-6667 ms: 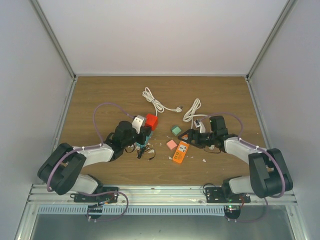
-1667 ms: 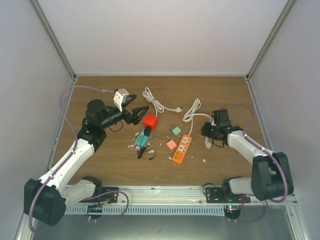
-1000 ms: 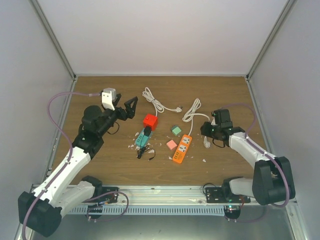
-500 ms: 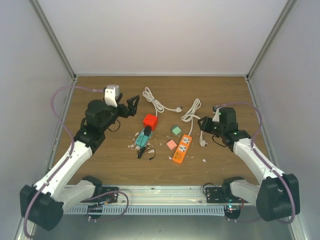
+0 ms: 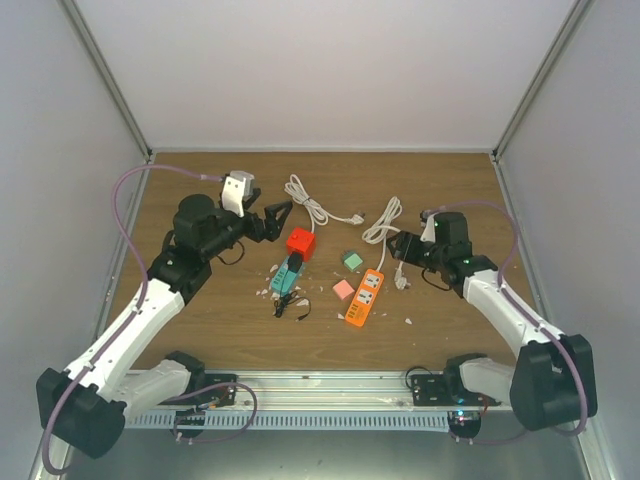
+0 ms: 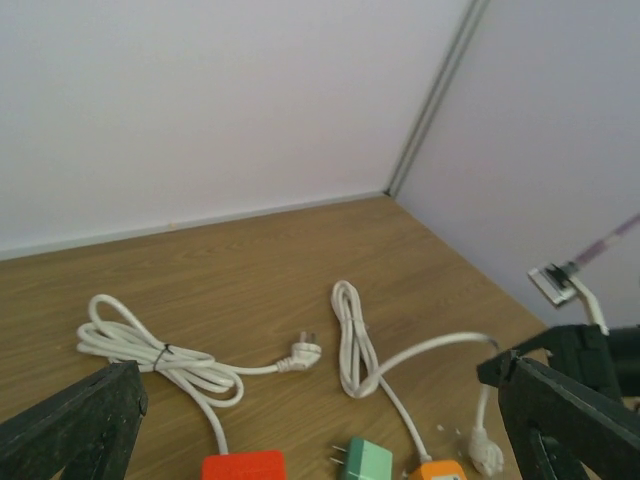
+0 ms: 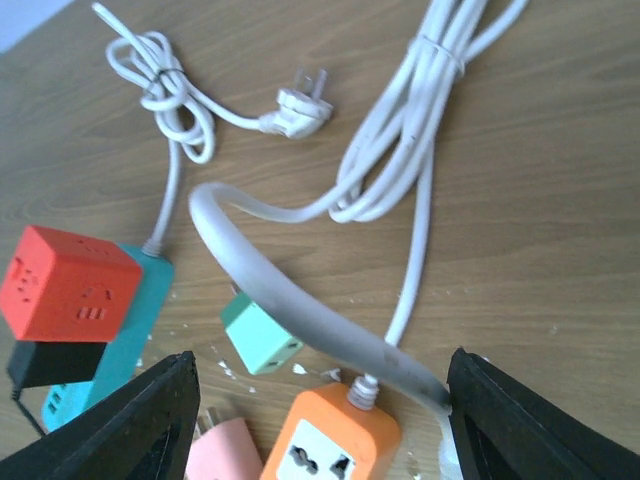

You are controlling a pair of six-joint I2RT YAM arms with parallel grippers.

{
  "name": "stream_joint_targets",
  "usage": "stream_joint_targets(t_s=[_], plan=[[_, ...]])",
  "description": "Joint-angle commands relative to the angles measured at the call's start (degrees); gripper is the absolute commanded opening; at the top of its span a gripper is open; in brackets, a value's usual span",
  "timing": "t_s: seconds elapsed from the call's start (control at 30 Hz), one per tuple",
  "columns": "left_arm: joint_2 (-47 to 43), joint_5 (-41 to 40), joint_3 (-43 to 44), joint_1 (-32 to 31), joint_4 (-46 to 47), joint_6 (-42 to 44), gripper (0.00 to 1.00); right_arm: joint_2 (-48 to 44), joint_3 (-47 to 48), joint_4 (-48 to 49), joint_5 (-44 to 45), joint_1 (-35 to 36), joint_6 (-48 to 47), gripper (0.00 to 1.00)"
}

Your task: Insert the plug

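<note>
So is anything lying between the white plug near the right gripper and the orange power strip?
Nothing visible. The white plug lies just beside the orange power strip, with only bare table between them.

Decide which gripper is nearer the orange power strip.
Right. The right gripper hangs close by the cord end of the orange power strip; the left gripper is farther, beyond the red cube.
</note>
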Motion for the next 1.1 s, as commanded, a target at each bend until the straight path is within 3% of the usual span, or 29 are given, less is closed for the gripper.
stream_joint_targets(t_s=[0.0, 0.13, 0.27, 0.47, 0.57, 0.63, 0.87, 0.97, 1.07], plan=[[0.8, 4.34, 1.12, -1.11, 0.47, 3.08, 0.99, 0.76, -1.28, -1.68, 1.9, 0.53, -2.6, 0.7], [0.58, 7.26, 1.64, -1.32, 0.14, 5.6, 0.99, 0.98, -3.07, -1.92, 5.0, 1.56, -3.27, 0.7], [-2.0, 18.45, -0.82, -1.58, 3.16, 11.81, 0.99, 4.26, -3.49, -3.16, 6.54, 2.7, -4.3, 0.66], [-6.77, 12.07, -4.17, -1.54, 6.12, 10.93, 0.99, 6.74, -4.54, -2.59, 8.53, 4.04, -4.8, 0.55], [-7.53, -0.52, -7.95, -1.54, 9.07, 3.78, 0.99, 7.5, -4.95, -1.67, 9.0, 4.08, -4.84, 0.52], [-6.22, -3.96, -11.06, -1.39, 12.58, 3.28, 0.99, 8.3, -5.17, -0.89, 8.63, 4.14, -4.93, 0.5], [-1.18, 18.32, -8.63, -1.76, 13.52, 10.72, 0.99, 11.56, -5.95, 0.83, 7.21, 4.49, -5.2, 0.43], [0.5, 31.36, -8.88, -2.6, 14.85, 19.45, 0.99, 11.47, -6.0, 1.34, 6.67, 4.66, -5.04, 0.32], [2.42, 34.7, -9.16, -4.14, 14.48, 24.04, 0.99, 11.37, -5.64, 1.49, 6.08, 4.96, -4.85, 0.12]])
